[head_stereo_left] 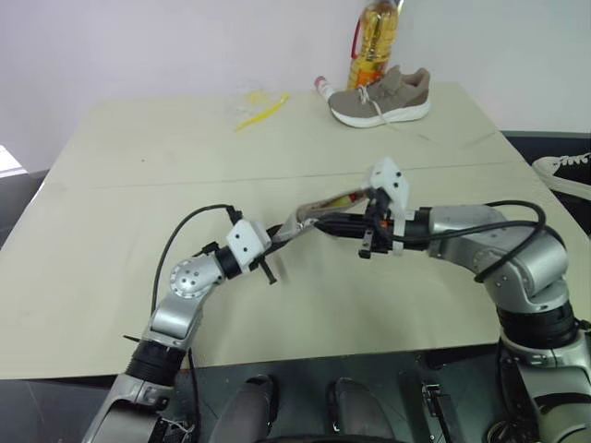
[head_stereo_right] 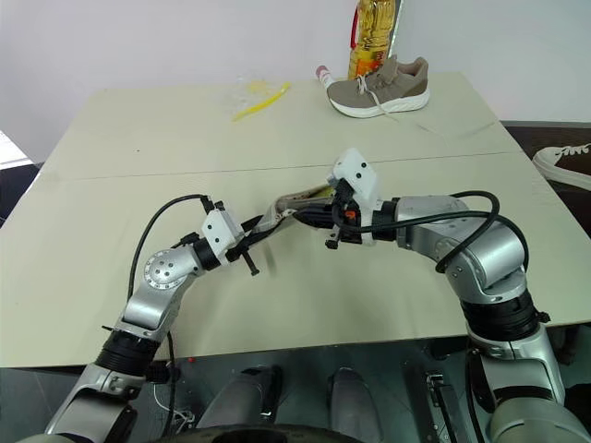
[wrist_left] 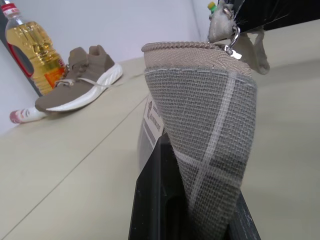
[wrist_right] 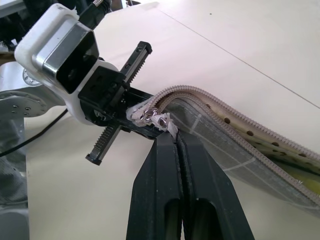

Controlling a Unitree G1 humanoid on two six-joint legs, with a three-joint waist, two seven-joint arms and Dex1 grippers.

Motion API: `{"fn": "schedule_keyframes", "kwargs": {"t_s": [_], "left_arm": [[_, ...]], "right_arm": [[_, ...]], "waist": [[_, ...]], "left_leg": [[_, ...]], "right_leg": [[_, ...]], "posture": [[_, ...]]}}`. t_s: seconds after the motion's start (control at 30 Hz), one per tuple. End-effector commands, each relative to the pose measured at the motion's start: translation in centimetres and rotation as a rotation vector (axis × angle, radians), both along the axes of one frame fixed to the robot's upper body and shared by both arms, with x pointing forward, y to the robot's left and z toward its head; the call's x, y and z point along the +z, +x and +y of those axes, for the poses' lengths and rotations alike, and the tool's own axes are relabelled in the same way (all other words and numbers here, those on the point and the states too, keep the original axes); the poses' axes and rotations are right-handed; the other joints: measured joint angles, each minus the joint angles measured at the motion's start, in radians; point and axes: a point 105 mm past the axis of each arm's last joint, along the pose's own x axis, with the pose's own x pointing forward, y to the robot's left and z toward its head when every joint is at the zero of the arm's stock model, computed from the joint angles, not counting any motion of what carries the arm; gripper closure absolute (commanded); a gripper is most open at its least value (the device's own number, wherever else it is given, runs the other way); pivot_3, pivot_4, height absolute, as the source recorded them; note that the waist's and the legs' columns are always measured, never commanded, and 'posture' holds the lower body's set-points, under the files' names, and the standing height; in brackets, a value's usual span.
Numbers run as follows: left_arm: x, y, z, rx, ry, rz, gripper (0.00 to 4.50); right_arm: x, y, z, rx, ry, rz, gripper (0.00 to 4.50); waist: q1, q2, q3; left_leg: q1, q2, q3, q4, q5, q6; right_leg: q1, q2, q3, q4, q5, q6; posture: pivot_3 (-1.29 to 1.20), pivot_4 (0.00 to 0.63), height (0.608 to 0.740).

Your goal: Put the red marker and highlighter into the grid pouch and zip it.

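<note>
The grid pouch [head_stereo_left: 305, 218], grey with white grid lines, hangs above the table between both grippers. My left gripper [head_stereo_right: 262, 227] is shut on the pouch's near end, and the fabric [wrist_left: 205, 125] is pinched between its black fingers. My right gripper [wrist_right: 169, 131] is shut on the zipper pull [wrist_right: 156, 118] at that same end of the pouch. Beyond the pull, the zipper lies parted along the pouch [wrist_right: 235, 145]. A reddish-yellow sliver [head_stereo_left: 343, 197] shows in the open mouth, and a pale yellow bit [wrist_right: 312, 189] shows inside. I cannot tell whether these are the red marker or the highlighter.
At the table's far edge stand a brown shoe [head_stereo_left: 380, 97], a bottle of oil [head_stereo_left: 374, 41] and a white tube with a red cap [head_stereo_left: 323, 86]. A thin yellow strip [head_stereo_left: 261, 109] lies to their left. Another shoe [head_stereo_left: 563, 168] lies off the table's right side.
</note>
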Motion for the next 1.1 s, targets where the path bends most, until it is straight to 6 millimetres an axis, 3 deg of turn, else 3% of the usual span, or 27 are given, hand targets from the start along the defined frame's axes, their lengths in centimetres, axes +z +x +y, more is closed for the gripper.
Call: {"fn": "schedule_keyframes", "kwargs": {"t_s": [0.03,0.2,0.4,0.8,0.97,1.1], "left_arm": [[-0.5,-0.2,0.8,0.015,0.001,0.033,4.5],[-0.5,-0.5,0.3,-0.003,-0.007,0.046,4.5],[-0.2,-0.4,0.3,0.008,-0.043,0.057,4.5],[-0.1,-0.5,0.2,0.002,-0.039,0.056,4.5],[-0.5,-0.9,0.3,-0.014,-0.031,0.071,4.5],[-0.7,-1.2,0.4,-0.018,-0.025,0.08,4.5]], "right_arm": [[1.2,0.1,0.5,-0.038,-0.005,-0.103,4.45],[0.8,-2.2,3.6,0.094,0.03,-0.072,4.45],[0.5,-2.3,4.1,0.095,0.039,-0.054,4.45],[0.2,-1.6,2.5,0.027,0.079,-0.002,4.45],[1.3,1.5,-0.2,-0.169,0.154,0.014,4.45],[1.4,2.5,-2.0,-0.231,0.13,0.014,4.45]], "waist": [[-0.001,0.0,0.0],[0.0,0.0,0.0],[0.001,0.0,0.0],[0.0,0.0,0.0],[0.0,0.0,0.0],[0.0,0.0,0.0]], "left_leg": [[0.0,0.0,0.0,0.0,0.0,0.0],[0.0,0.0,0.0,0.0,0.0,0.0],[0.0,0.0,0.0,0.0,0.0,0.0],[0.0,0.0,0.0,0.0,0.0,0.0],[0.0,0.0,0.0,0.0,0.0,0.0],[0.0,0.0,0.0,0.0,0.0,0.0]], "right_leg": [[0.0,0.0,0.0,0.0,0.0,0.0],[0.0,0.0,0.0,0.0,0.0,0.0],[0.0,0.0,0.0,0.0,0.0,0.0],[0.0,0.0,0.0,0.0,0.0,0.0],[0.0,0.0,0.0,0.0,0.0,0.0],[0.0,0.0,0.0,0.0,0.0,0.0]], "posture": [[0.0,0.15,0.74],[0.0,0.15,0.74],[0.0,0.15,0.74],[0.0,0.15,0.74],[0.0,0.15,0.74],[0.0,0.15,0.74]]}}
